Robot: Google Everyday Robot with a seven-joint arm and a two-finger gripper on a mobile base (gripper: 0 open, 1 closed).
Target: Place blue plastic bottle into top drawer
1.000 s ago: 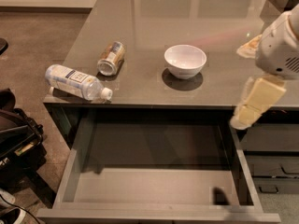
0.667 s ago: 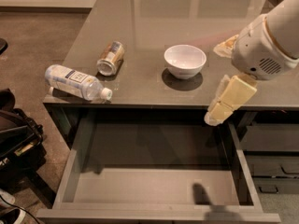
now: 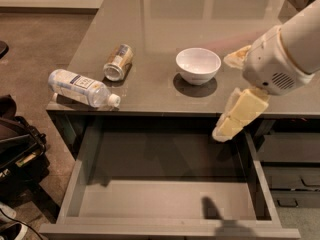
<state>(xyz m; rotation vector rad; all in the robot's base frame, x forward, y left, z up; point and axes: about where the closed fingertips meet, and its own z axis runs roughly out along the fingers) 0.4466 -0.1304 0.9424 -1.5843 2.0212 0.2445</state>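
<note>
- the top drawer (image 3: 150, 204) is nearest, pulled out wide below the front edge of the surface (image 3: 165, 19). its flat grey bottom is bare except for a dark shadow (image 3: 212, 210) near the front right.
- on the floor to the left of the drawer lies a black bag (image 3: 17, 144), with what may be a shoe (image 3: 10, 229) at the bottom corner; that part is too dim to be sure.
- to the right of the drawer, under the surface, is a stack of narrower dark drawers (image 3: 290, 169).
- the hand (image 3: 224, 98) hangs over the drawer's rear right corner, right at the front edge of the surface. it is spread wide and carries nothing: one cream finger (image 3: 242, 111) slants down and to the left over the drawer, and the other (image 3: 236, 58) sits higher, over the surface beside the bowl.
- the white arm (image 3: 295, 49) reaches in from the upper right.
- the blue plastic bottle (image 3: 82, 88) lies on its side at the front left corner of the surface, white cap pointing right toward the middle. it is outside the drawer and well apart from the hand.
- the gold-brown can (image 3: 118, 62) lies on its side just behind the bottle, its round end facing the front.
- the white bowl (image 3: 198, 65) stands upright farther right, near the middle of the surface, between the can and the hand.
</note>
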